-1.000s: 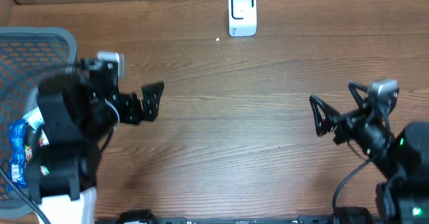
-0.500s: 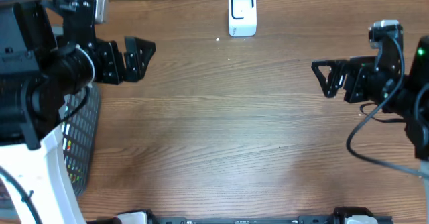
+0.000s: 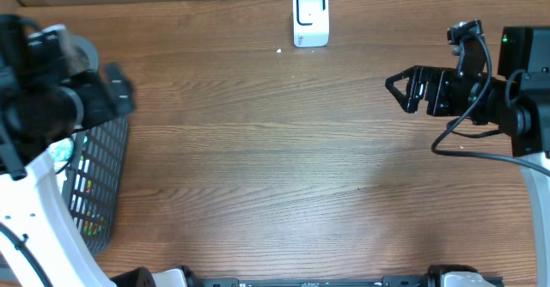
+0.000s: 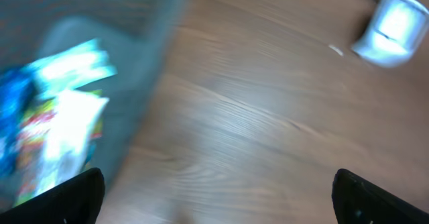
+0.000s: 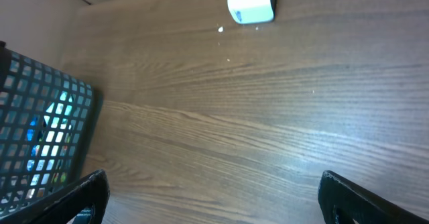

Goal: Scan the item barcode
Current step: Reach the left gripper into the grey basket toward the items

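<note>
The items to scan are snack packets. They lie inside the mesh basket at the left edge of the table, and none is out yet. The left wrist picture is blurred, so I cannot say which packet is on top or where a barcode sits. My left gripper hangs near the far corner of the basket, jaws wide apart and nothing between them. I judge that the step in hand is the reach into the basket. To do it well, I would descend over the top packet, clear of the mesh wall, and close on an edge so that the printed face is not covered. The barcode scanner stands at the far edge, well apart from the basket. My right gripper is wide open and empty too, on the right side.
</note>
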